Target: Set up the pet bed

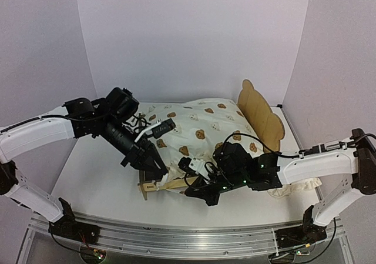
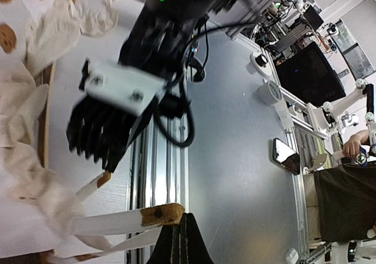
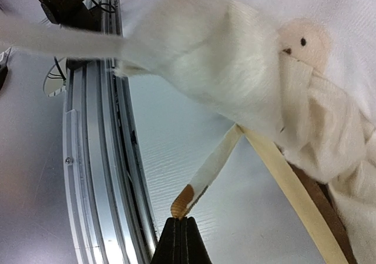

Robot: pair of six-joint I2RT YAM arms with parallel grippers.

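Note:
The pet bed (image 1: 258, 108) stands mid-table, its bear-eared headboard at the right. The cream bear-print cushion (image 1: 200, 129) lies over it and hides the slatted base. My left gripper (image 1: 158, 171) is at the bed's near left corner. In the left wrist view it (image 2: 181, 218) is shut, with the brown tip of a cushion tie (image 2: 157, 214) at its tips. My right gripper (image 1: 197, 192) is at the near rail. In the right wrist view it (image 3: 183, 220) is shut on the brown tip of another tie (image 3: 205, 179), beside the plywood rail (image 3: 294, 199).
The small ruffled pillow (image 1: 296, 186) lies on the table under my right forearm. The aluminium rail (image 1: 176, 234) runs along the table's near edge. My right arm's wrist (image 2: 147, 40) hangs close in front of the left wrist camera. White walls close in three sides.

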